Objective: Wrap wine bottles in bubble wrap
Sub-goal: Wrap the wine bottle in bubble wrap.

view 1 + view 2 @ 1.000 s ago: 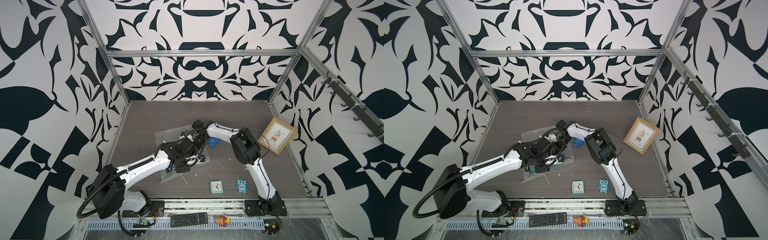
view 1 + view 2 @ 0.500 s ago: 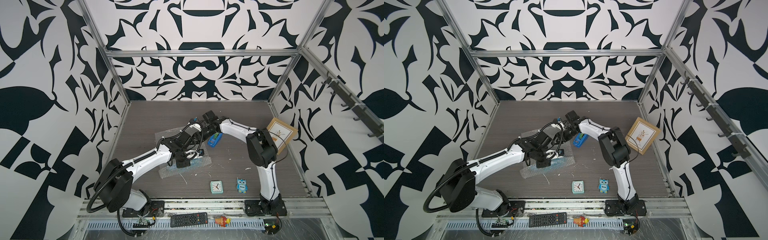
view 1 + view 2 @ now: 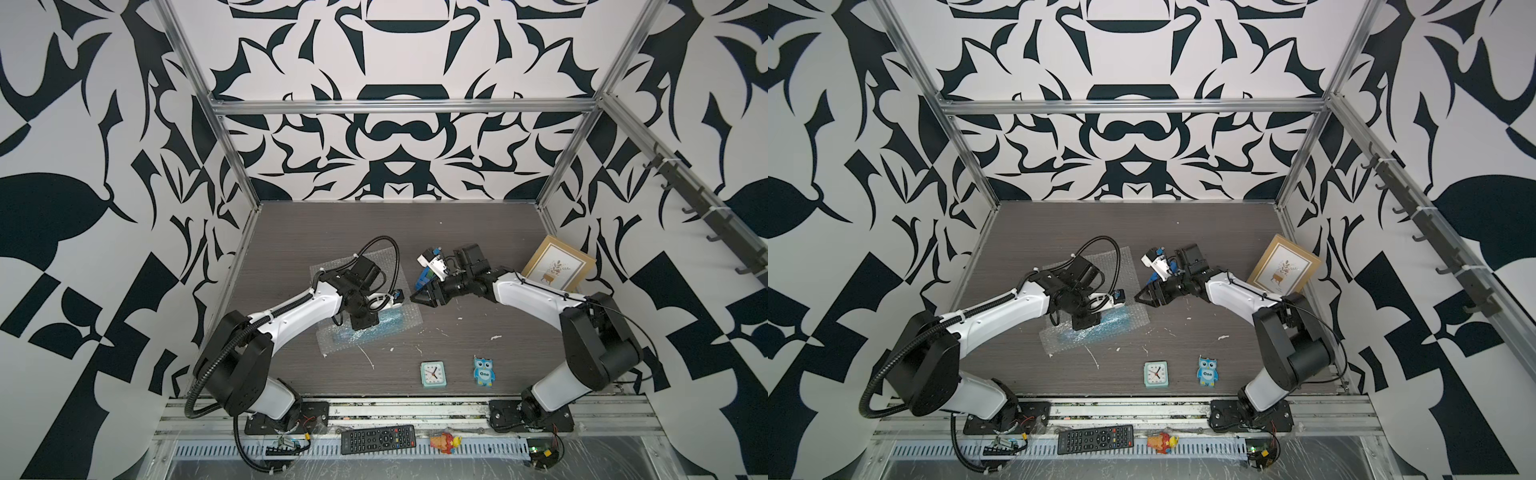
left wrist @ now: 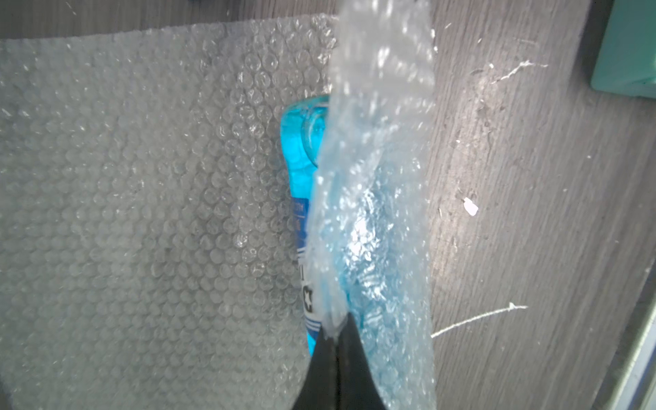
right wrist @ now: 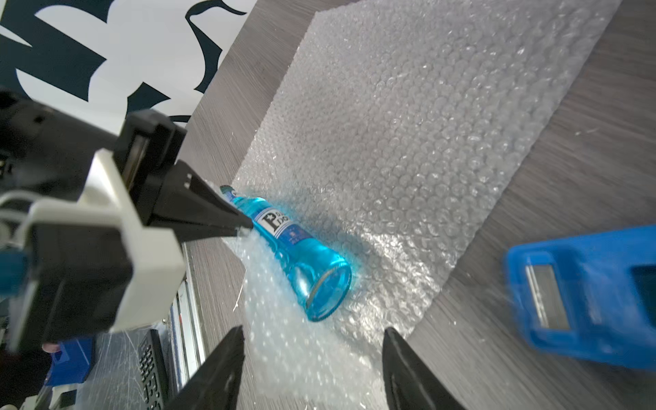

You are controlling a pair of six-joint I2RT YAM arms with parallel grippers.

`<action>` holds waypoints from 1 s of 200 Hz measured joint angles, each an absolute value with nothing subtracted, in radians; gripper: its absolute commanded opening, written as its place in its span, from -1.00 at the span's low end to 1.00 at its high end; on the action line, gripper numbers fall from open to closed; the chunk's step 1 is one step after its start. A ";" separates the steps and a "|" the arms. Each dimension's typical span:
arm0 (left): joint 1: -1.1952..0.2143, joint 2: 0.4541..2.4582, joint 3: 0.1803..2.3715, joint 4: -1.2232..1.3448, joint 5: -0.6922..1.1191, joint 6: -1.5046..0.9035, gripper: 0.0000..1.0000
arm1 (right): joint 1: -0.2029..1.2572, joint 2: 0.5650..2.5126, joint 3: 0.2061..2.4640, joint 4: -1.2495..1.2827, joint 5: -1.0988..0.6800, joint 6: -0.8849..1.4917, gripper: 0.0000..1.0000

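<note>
My left pincer point(image 4: 333, 332) is closed tight. Its two black tips meet on one edge of the bubble wrap point(image 4: 124, 177) with only the film between them. That edge is lifted off the table point(image 4: 532, 177) and stands as a raised flap running forward from the tips. The bottle point(image 4: 301, 149) lies on its side on the wrap, directly below and ahead of this pincer, with its blue label showing beside the tips. The raised flap drapes over one long side of the bottle; the other long side is bare. The rest of the sheet lies flat on the table beyond that uncovered side. My right pincer point(image 5: 314, 330) stands wide, its fingers well apart with nothing held between them. Whether its tips touch the near corner of the wrap I cannot tell. This pincer points at the bottle's round base, which sits just ahead of the gap. The neck end points away from it, toward my left pincer, and is partly hidden behind the left fingers. A blue tape dispenser point(image 5: 585, 291), blurred, lies on the bare table just beside my right pincer, off the wrap. In a top view a small clock point(image 3: 433, 374) and an owl figure point(image 3: 484, 371) sit on the table well apart from both pincers, toward my bases.
</note>
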State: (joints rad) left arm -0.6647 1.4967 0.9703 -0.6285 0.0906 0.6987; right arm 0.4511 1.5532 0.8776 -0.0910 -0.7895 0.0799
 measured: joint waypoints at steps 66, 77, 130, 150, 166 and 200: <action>-0.640 1.523 0.972 -0.596 0.118 0.671 -1.00 | 0.451 1.586 0.851 0.004 -0.783 0.108 0.37; -0.637 1.525 0.972 -0.594 0.123 0.665 -1.00 | 0.453 1.599 0.851 0.009 -0.787 0.108 0.37; -0.628 1.526 0.972 -0.594 0.140 0.650 -1.00 | 0.480 1.676 0.869 0.009 -0.828 0.108 -0.30; -0.628 1.526 0.972 -0.595 0.141 0.649 -0.83 | 0.499 1.717 0.904 0.000 -0.830 0.104 -0.78; -0.628 1.526 0.974 -0.596 0.140 0.646 -0.68 | 0.506 1.729 0.916 0.004 -0.824 0.123 -0.96; -0.628 1.488 0.976 -0.607 0.140 0.646 -0.40 | 0.510 1.729 0.916 0.027 -0.808 0.175 -1.00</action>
